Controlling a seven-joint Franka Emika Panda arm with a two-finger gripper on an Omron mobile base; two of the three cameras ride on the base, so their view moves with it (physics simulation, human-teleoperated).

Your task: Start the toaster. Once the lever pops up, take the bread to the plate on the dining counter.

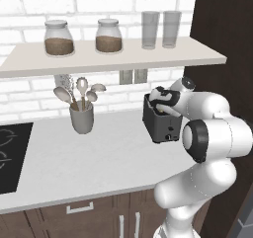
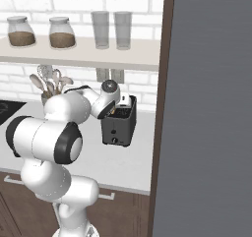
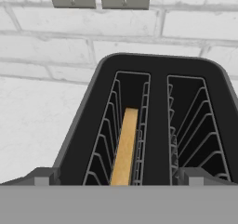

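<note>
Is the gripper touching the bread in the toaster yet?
Apart. In the hand view the fingers stand wide open at either side of the toaster top, while the bread sits down in the left slot between them, clear of both.

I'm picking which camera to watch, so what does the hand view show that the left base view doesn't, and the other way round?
Hand view: the bread standing on edge in one of the toaster's slots, the other slot bare, with wire guides in both.

Left base view: the toaster's front face with its knob, the utensil cup, two jars and two glasses on the shelf, the cooktop, and the arm bent over the toaster.

Both: the toaster, the white worktop, the brick wall and the wall outlets.
</note>
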